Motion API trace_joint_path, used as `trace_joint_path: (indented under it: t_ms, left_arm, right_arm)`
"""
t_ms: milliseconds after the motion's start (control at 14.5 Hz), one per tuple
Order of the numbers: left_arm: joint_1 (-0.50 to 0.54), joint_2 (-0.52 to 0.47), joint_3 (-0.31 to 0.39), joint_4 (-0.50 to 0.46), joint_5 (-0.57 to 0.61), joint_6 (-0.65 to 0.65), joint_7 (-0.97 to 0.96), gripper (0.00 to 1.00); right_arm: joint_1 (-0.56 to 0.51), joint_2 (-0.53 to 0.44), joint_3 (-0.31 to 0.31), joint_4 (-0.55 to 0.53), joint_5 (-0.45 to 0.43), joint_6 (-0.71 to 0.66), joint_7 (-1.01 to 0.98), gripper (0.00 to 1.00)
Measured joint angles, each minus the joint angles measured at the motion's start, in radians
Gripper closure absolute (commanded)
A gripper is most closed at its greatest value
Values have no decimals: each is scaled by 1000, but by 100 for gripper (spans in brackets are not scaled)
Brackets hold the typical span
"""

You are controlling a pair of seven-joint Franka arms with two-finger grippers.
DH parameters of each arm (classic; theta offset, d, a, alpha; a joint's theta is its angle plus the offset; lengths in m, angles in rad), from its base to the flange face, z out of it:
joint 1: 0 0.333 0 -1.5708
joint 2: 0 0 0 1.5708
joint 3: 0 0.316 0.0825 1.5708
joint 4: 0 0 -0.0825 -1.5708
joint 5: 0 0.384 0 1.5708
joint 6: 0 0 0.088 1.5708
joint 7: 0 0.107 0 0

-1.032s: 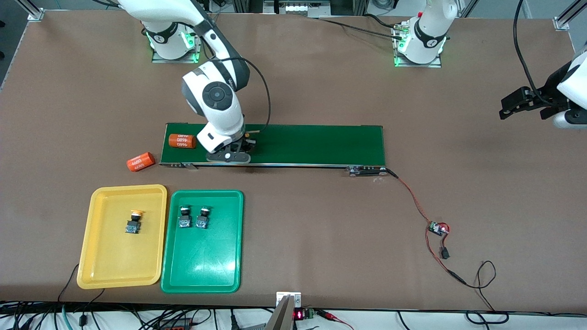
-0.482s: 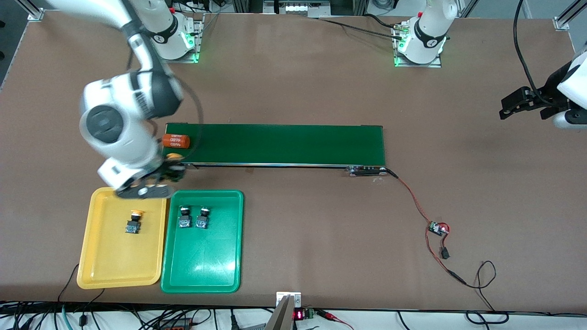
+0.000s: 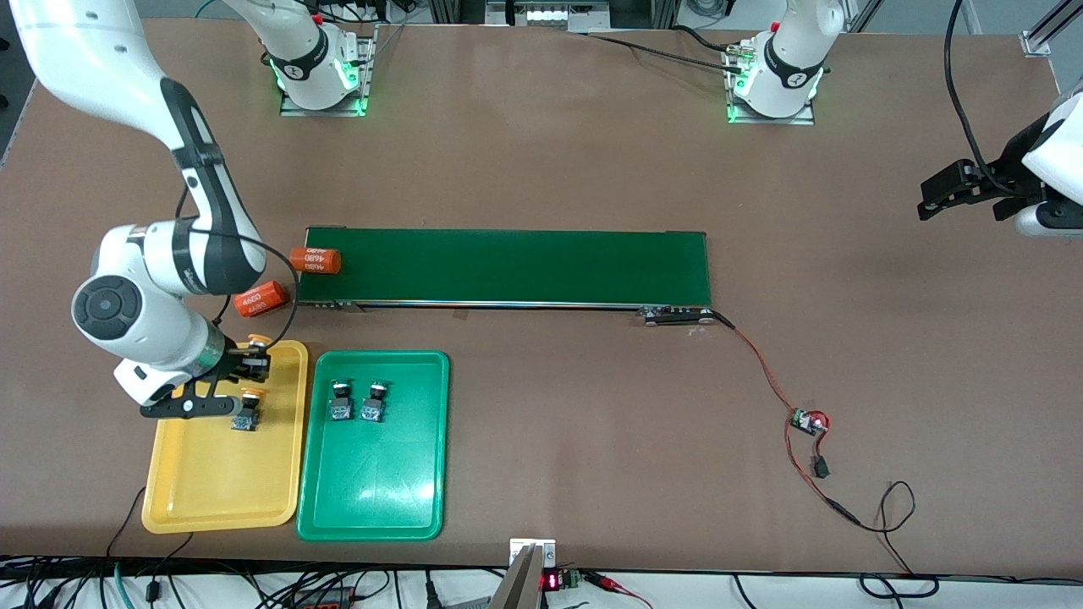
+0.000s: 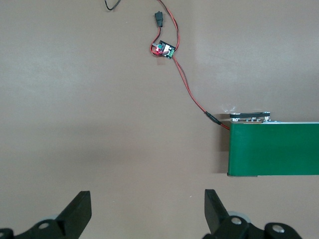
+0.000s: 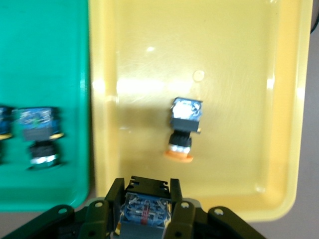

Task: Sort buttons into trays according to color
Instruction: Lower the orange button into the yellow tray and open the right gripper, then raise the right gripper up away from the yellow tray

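Yellow button (image 3: 254,351) is clamped in right fingers (image 3: 245,362) over yellow tray (image 3: 182,499), lower left; left fingers (image 4: 147,211) are spread.

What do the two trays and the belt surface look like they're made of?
Yellow tray: probably glossy moulded plastic, judging by bright glare spots and rounded corners.
Green tray: seemingly the same glossy plastic; light reflects off its floor.
Belt: dark green, matte and flat with no glare, perhaps rubber or coated fabric; the look does not settle which.
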Motion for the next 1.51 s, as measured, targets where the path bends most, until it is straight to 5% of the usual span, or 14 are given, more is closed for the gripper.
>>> trace_joint_path:
  t_ms: [688,1032,1239,1514]
  left_arm:
    - [-12,1,-4,0,0,0,0,0]
    - [-12,2,-4,-1,0,0,0,0]
    - [-12,2,-4,-1,0,0,0,0]
    - [-10,2,-3,-1,0,0,-2,0]
  right_arm:
    - [2,84,-23,15,-14,127,-4,91]
    - [3,84,-23,15,-14,127,-3,52]
    - [3,84,-23,16,-14,127,-3,0]
    - [3,83,-23,22,-14,128,-3,0]
